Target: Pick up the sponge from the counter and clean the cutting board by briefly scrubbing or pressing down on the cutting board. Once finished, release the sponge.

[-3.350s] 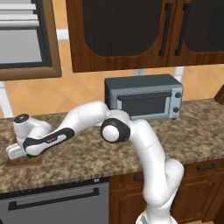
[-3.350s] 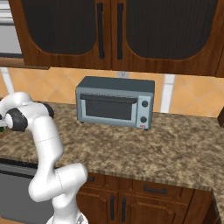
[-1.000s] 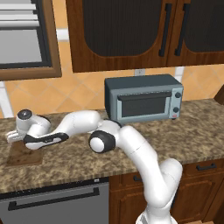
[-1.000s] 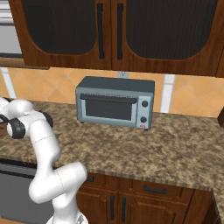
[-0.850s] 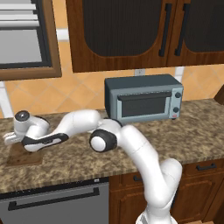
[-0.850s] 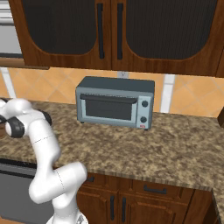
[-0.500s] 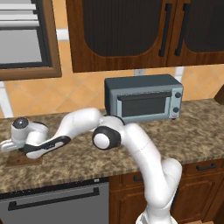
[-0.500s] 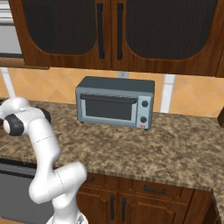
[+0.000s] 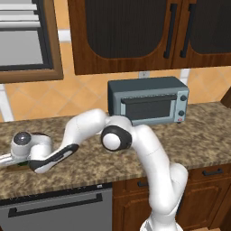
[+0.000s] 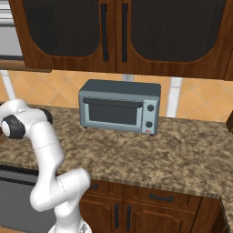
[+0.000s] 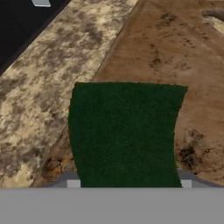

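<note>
Sponge (image 11: 126, 133) sits right under the hand (image 11: 127, 183), its dark-green top lying between the two finger tips (image 11: 73, 183) at the bottom of the hand view. One tip stands at each side of the block, level with its edges, but I cannot tell whether they are pressing it or standing a little off. The sponge lies on the cutting board (image 11: 175, 52), near the board's long edge, where the brown wood gives way to the speckled counter (image 11: 43, 83).

From the left base view the hand (image 9: 6, 159) is far out at the left end of the counter (image 9: 194, 140), low over the surface, with the arm stretched out nearly flat from the elbow. The toaster oven (image 9: 148, 100) stands well apart, behind the arm near the wall.

With the sponge already flat on the board, my judgement is that scrubbing or pressing it on the wood is the step in hand. To release it well afterwards, the fingers should part evenly so that neither drags the block sideways toward the board's edge, which is close. The hand should then lift straight away from the sponge before any sideways swing, since a tip catching the soft side could flip it off the wood onto the granite. With the arm this far extended, a slow, straight retreat looks safer.
</note>
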